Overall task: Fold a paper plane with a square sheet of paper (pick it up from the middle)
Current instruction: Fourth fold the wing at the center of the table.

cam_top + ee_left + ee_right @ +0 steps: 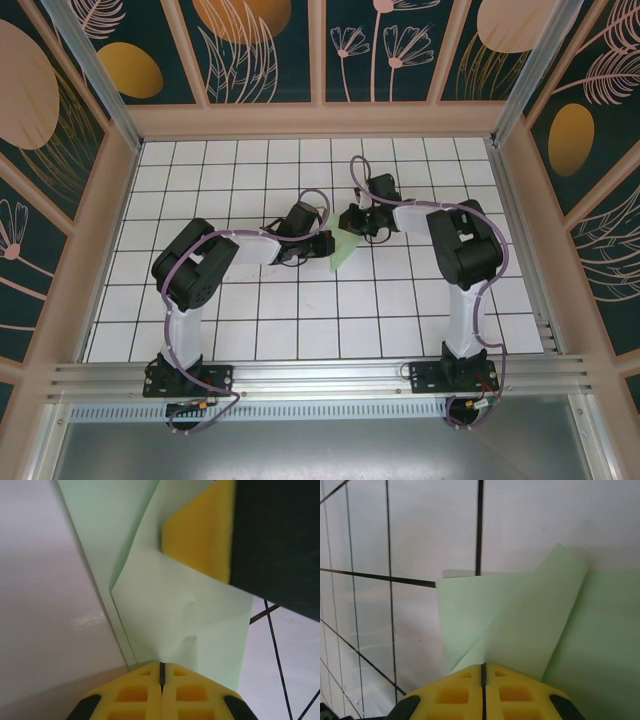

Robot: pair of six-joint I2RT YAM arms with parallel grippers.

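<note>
white gridded floor point(300, 310) ringed by dark floral wall panels point(260, 50).

Pale mint-green paper point(344, 250), partly folded; flaps overlapping.

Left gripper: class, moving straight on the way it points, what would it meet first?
The square sheet of paper, directly ahead of the left gripper and its shut fingers. The finger of the right gripper looks off that line, though depth is unclear.

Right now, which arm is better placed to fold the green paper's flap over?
Probably the right: the right gripper is shut on a raised flap of the paper, ready to carry it over. The left gripper, shut on another edge, seems the anchor.
</note>
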